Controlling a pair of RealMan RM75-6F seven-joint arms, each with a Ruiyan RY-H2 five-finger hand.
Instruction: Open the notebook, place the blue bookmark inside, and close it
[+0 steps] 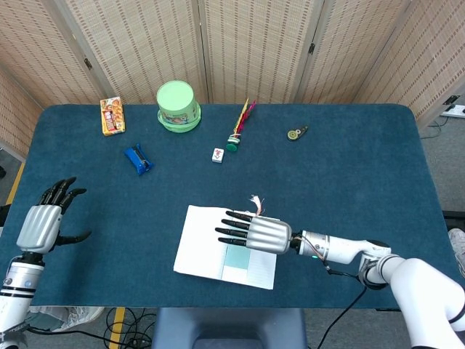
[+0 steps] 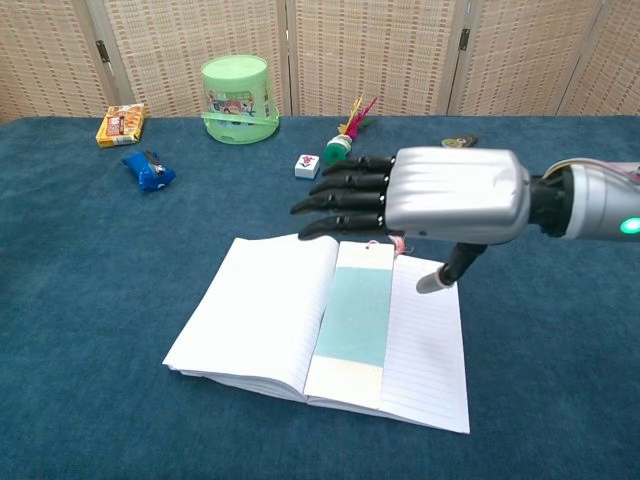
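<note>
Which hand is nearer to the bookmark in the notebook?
The right. The right hand hovers open just above the bookmark on the open notebook. The left hand hangs open far away, at the table's left edge.

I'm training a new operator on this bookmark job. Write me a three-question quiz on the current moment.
1. True or false: the notebook lies open on the table.
2. Where is the bookmark? A) on the open pages by the spine B) beside the green tub C) in the left hand
3. Fill in: the right hand hovers over the notebook holding ____.

Key: 1 true. 2 A. 3 nothing; its fingers are spread. The left hand is open too, off at the table's edge.
</note>
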